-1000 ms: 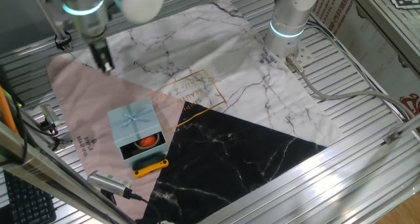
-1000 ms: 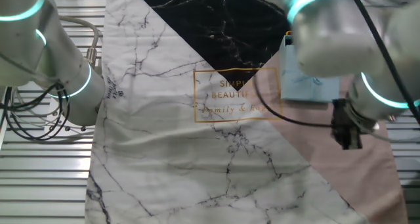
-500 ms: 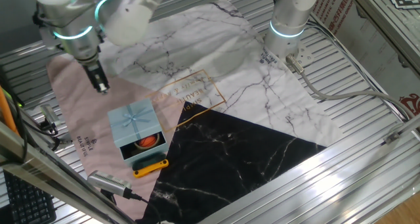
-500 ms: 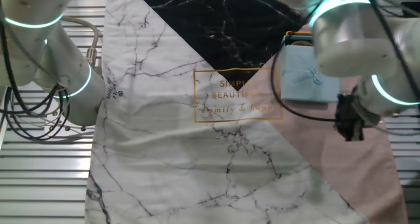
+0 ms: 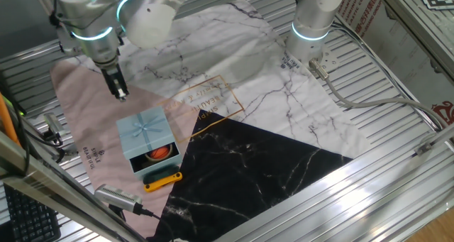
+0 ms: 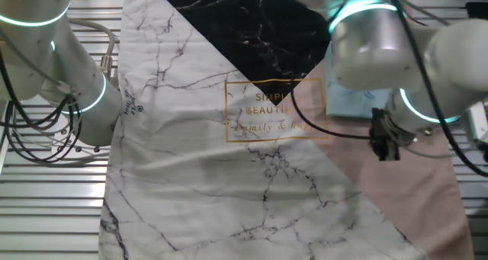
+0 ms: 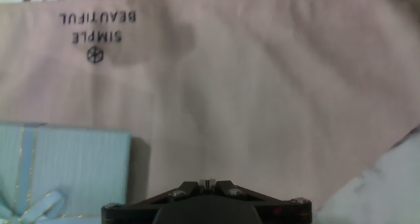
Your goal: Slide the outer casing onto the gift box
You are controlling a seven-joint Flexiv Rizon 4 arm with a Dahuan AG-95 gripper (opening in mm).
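Since half a second earlier, the gripper (image 5: 120, 94) had moved right, closer to the outer casing (image 5: 145, 133); its fingers were together. The casing sat on the pink cloth (image 5: 81, 121), partly covering the gift box (image 5: 159, 155), with a yellow-and-black bar (image 5: 162, 180) just beside.

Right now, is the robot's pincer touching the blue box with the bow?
No, the pincer hangs above the pink cloth, apart from the blue box with the bow.
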